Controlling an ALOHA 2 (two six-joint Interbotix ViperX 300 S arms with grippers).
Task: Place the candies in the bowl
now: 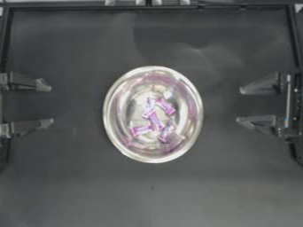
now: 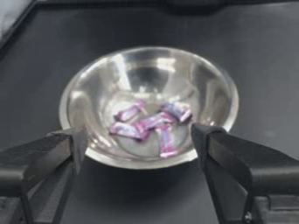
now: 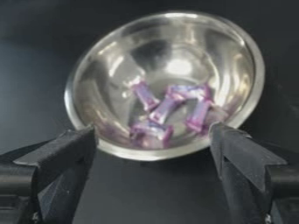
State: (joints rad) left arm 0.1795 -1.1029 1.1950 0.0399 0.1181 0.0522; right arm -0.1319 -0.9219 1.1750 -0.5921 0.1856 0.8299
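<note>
Candies [image 1: 155,119] lie heaped together at the bottom of the bowl [image 1: 112,95], five purple-pink wrapped pieces as far as I can count, some leaning across each other, all of them inside the rim and none on the table [image 1: 65,186] that I can see. From the left wrist they sit just past the spread jaws, low in the bowl's near half [image 2: 149,124]; from the right wrist the same cluster [image 3: 169,113] shows against the shiny inner wall [image 3: 175,48]. They look light and small, with slick foil wrappers and crimped ends, so I would guess they slide easily on the polished metal and would want a pinch across the middle of the body, not at the flimsy ends. The bowl itself looks stiff and smooth, likely to skate on the table if nudged at the rim. By the look of it the job is done or as good as done. The left gripper [image 1: 47,104] is drawn back at the left edge, jaws wide apart and holding nothing, pointing level toward the bowl. Across the table the right gripper [image 1: 241,105] sits the same way at the right edge, jaws parted, empty, well apart from the bowl. Beyond the bowl only bare dark table runs to the far rail [image 1: 148,5].
</note>
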